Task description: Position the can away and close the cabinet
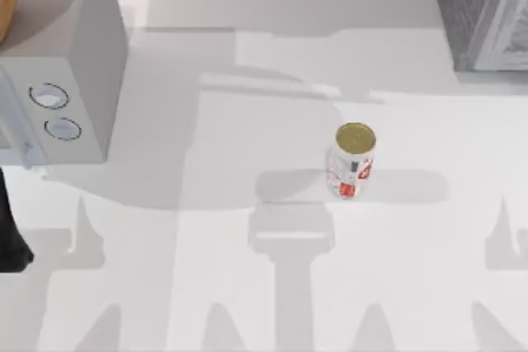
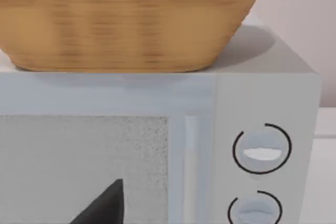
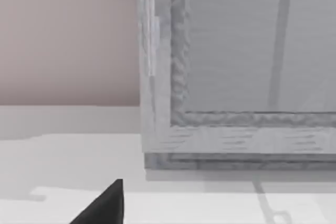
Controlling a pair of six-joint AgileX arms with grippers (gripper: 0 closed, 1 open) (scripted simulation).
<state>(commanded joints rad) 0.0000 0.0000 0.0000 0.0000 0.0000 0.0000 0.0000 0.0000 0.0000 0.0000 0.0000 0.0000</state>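
Setting: white table (image 1: 206,286) before a pale wall, crossed by the shadows of both arms.
Can: the can (image 1: 353,161) stands upright right of the table's middle, gold top up, its long axis vertical, with bare table all round it.
Cabinet: the cabinet (image 1: 483,10) sits at the far right corner, well apart from the can; its white-framed door panel (image 3: 252,66) fills much of the right wrist view, seen nearly face-on.
Key relation: the can lies between the two arms' shadows but more to the right, and the cabinet is on the right as well, so the right arm looks the nearer for both steps.
Right end effector: a dark fingertip (image 3: 105,203) shows low in the right wrist view, aimed toward the cabinet; spread or pressed together cannot be told.
Left end effector: a dark fingertip (image 2: 105,205) shows in the left wrist view, facing the pale grey box; its state cannot be told either.
Other things: pale grey box with two round dials (image 1: 78,80) at the far left, with a woven basket (image 2: 126,19) on top.
Obstacles: nothing stands between the can and the cabinet.
Progress: the can appears untouched, so judged at the start.
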